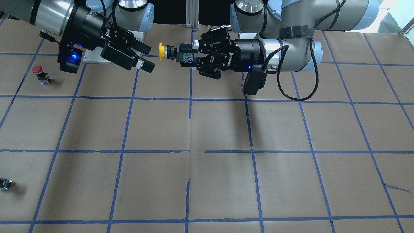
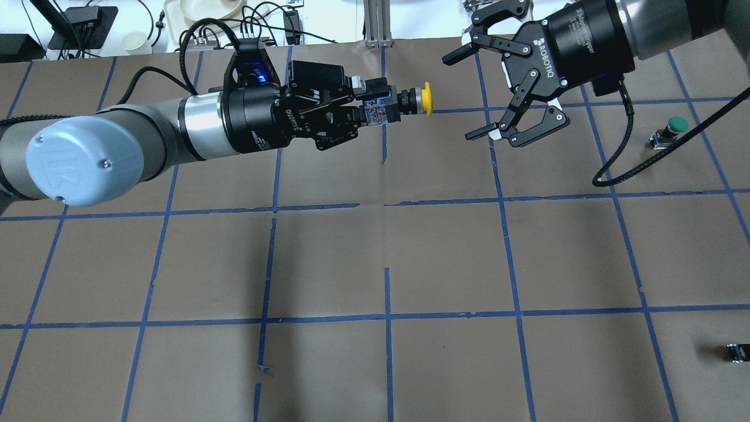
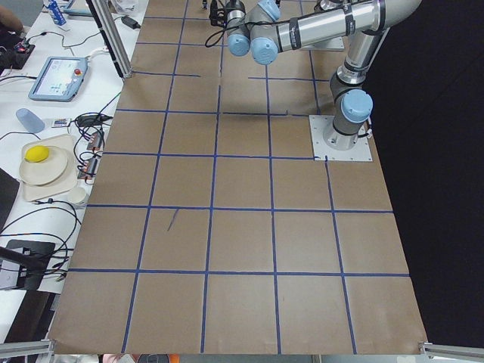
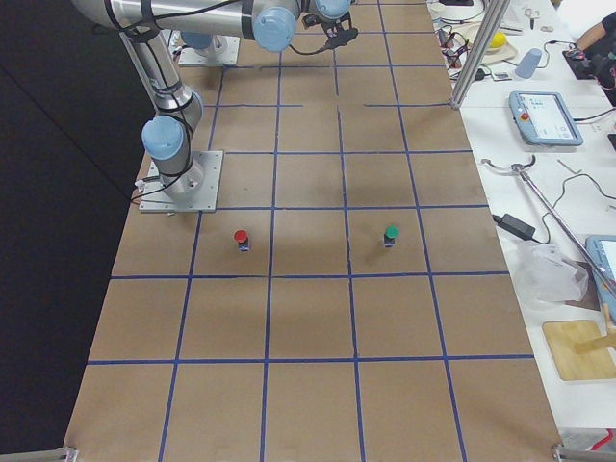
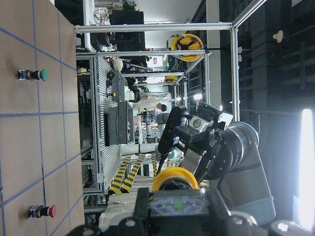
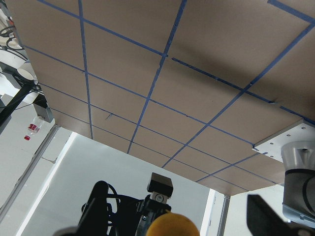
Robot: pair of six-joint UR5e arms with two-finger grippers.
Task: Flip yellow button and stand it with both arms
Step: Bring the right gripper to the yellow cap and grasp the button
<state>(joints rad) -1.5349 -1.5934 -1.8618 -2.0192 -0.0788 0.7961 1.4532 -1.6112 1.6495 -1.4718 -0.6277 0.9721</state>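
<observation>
In the overhead view, the bottom of the frame shows the brown bench (image 2: 445,258) crossed by blue tape lines (image 2: 388,293). A small black block (image 2: 737,352) lies at the lower right edge. Further up on the right, a green-capped button (image 2: 672,130) sits on the bench below the right arm's cable. In the front-facing view a red-capped button (image 1: 40,74) sits at the left edge, under the right arm.

Across the upper part of the overhead frame the two arms face each other above the bench. The left hand (image 2: 378,110) comes in from the left and lies level. Its fingers are clamped on the boxy contact block of the yellow button (image 2: 410,101). The button is held sideways in the air just above centre frame, with its yellow cap pointing right towards the other arm. The right hand (image 2: 469,97) comes in from the upper right with its fingers spread wide apart and its mouth turned towards the cap. The cap is near that opening, and neither finger touches it.
</observation>
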